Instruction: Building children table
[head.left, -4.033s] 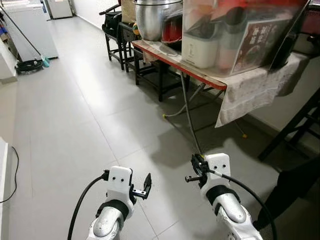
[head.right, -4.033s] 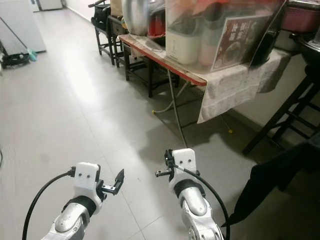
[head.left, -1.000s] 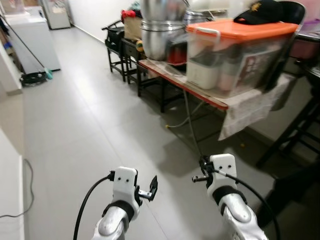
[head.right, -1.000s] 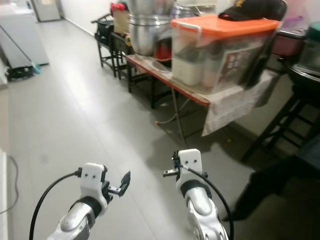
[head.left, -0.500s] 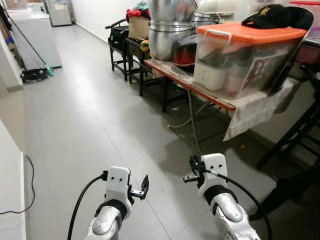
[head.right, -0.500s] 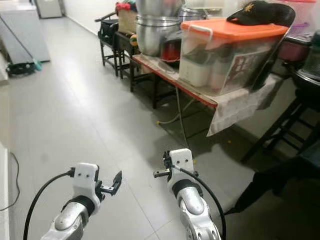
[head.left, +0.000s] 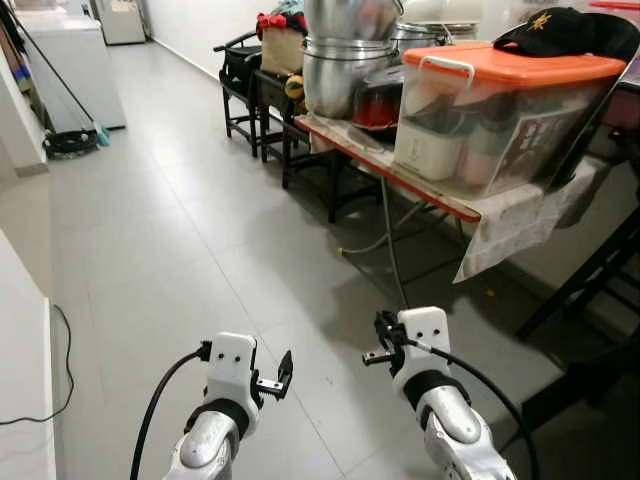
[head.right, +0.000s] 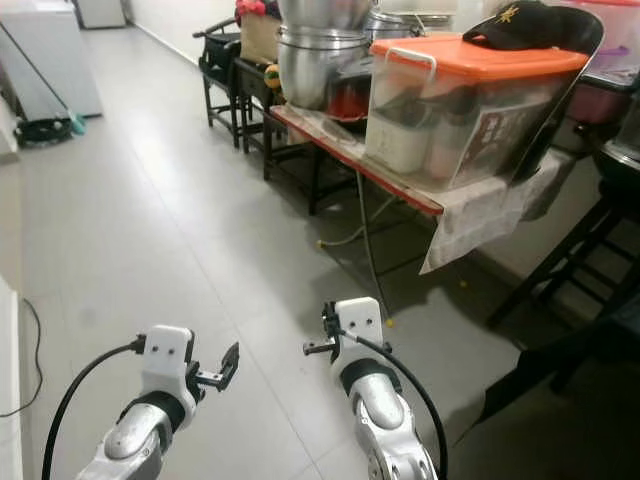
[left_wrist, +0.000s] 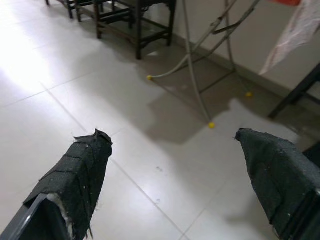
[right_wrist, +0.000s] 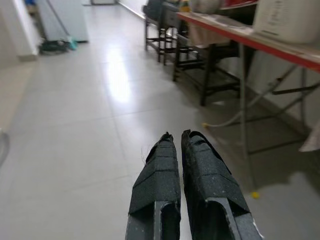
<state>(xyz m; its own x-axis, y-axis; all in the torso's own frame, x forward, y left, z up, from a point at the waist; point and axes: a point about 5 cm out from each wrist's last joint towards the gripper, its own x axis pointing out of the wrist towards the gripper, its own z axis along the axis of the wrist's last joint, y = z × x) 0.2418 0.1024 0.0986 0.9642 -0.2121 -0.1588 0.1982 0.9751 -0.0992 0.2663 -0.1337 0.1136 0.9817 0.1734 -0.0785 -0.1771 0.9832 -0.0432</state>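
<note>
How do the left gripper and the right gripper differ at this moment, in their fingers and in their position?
The left gripper has its two black fingers spread wide apart, while the right gripper has its fingers closed together, almost touching. In the head views the left gripper sits a little lower in the picture than the right gripper. Both hold nothing, and both hang above the grey tiled floor beside the red-edged table.

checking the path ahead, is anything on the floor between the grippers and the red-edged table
Nothing visible does. Bare floor lies between the left gripper, the right gripper and the table; only its own thin legs and part of a dark stool stand under it.
</note>
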